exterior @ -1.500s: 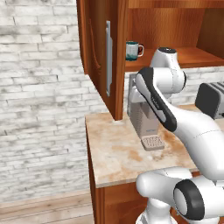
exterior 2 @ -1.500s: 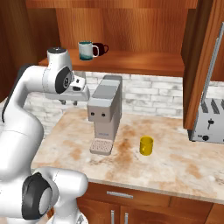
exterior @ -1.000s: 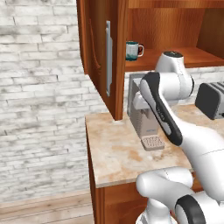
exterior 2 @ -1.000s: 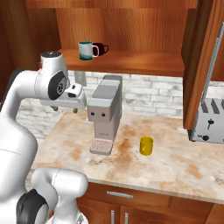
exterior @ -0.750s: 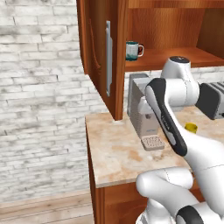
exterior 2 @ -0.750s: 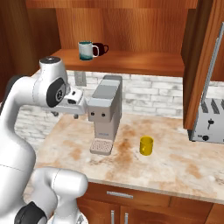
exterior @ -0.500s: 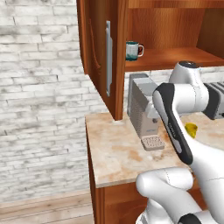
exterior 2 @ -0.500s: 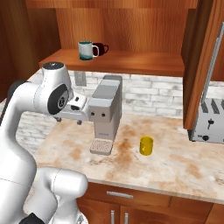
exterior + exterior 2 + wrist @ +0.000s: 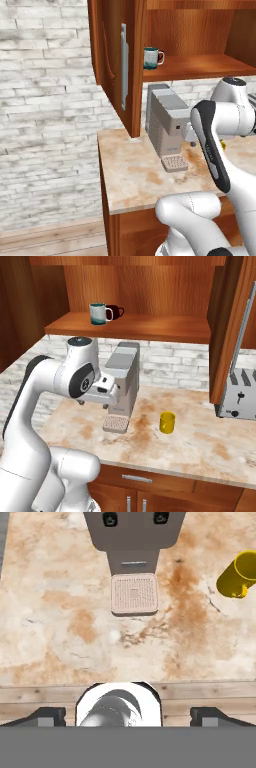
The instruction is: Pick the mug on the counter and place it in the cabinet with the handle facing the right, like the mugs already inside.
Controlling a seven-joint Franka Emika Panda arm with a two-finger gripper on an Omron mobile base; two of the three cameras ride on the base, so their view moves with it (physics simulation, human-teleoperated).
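Note:
The yellow mug (image 9: pixel 167 422) stands upright on the beige marbled counter (image 9: pixel 200 441), to the right of the coffee machine. In the hand view the mug (image 9: pixel 239 574) sits at the upper right, and its handle points toward the bottom of the view. My gripper (image 9: pixel 127 714) is open, with nothing between its fingertips (image 9: pixel 47 714). It hangs above the counter's front, in front of the machine's drip tray (image 9: pixel 134 593) and well to the left of the mug. The wall cabinet's shelf (image 9: pixel 130 326) holds a teal-and-white mug (image 9: pixel 100 312) and a dark mug (image 9: pixel 116 311).
The grey coffee machine (image 9: pixel 122 381) stands against the brick wall below the shelf. A silver toaster (image 9: pixel 240 393) is at the far right. The cabinet doors (image 9: pixel 117 65) (image 9: pixel 235 331) stand open, each with a long silver handle. My white arm (image 9: pixel 55 381) arches over the counter's left part.
The arm has come down from in front of the shelf to hang lower, in front of the coffee machine. The gripper has stayed open. The yellow mug has not moved.

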